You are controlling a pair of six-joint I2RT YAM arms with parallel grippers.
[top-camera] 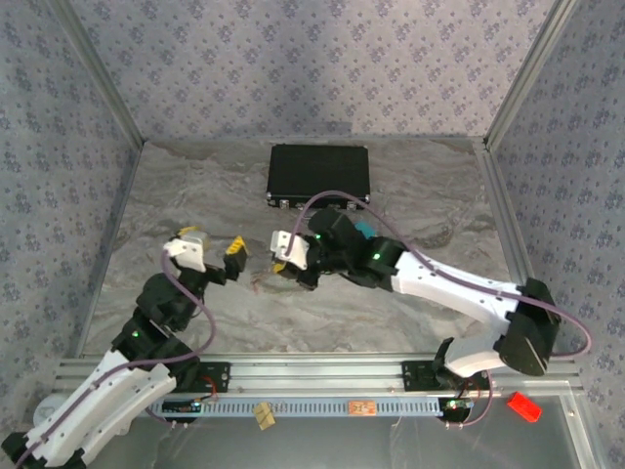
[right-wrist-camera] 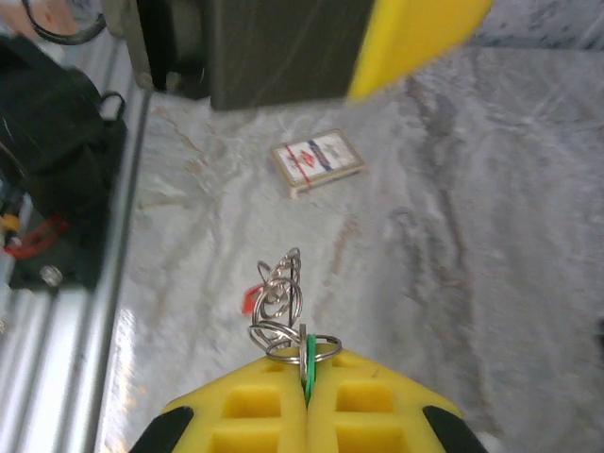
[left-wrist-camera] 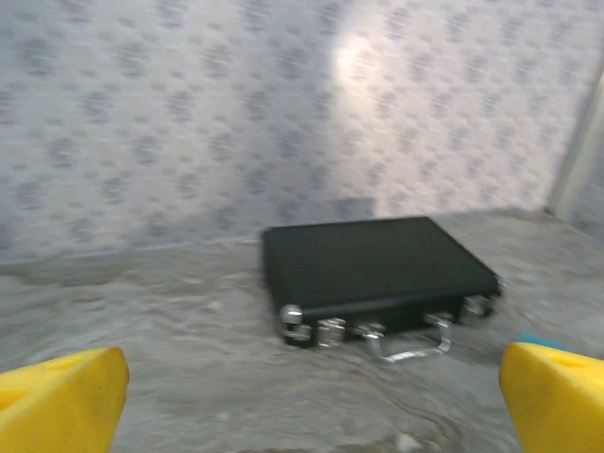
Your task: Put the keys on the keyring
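Observation:
My right gripper (right-wrist-camera: 307,382) is shut on a green key (right-wrist-camera: 308,363) that stands on edge between its yellow fingers. From that key a bunch of thin silvery rings, the keyring (right-wrist-camera: 279,294), hangs over the marbled table, and a bit of a red key (right-wrist-camera: 249,299) shows behind it. Seen from above, the right gripper (top-camera: 283,264) is at mid-table. My left gripper (top-camera: 212,241) is just to its left, open wide with nothing between its fingers (left-wrist-camera: 58,401).
A black case (top-camera: 318,174) with a metal handle (left-wrist-camera: 412,351) lies shut at the back of the table. A teal cylinder (top-camera: 366,230) lies behind the right arm. A small card pack (right-wrist-camera: 318,161) rests on the table. A red block (top-camera: 523,405) sits beyond the front rail (top-camera: 322,371).

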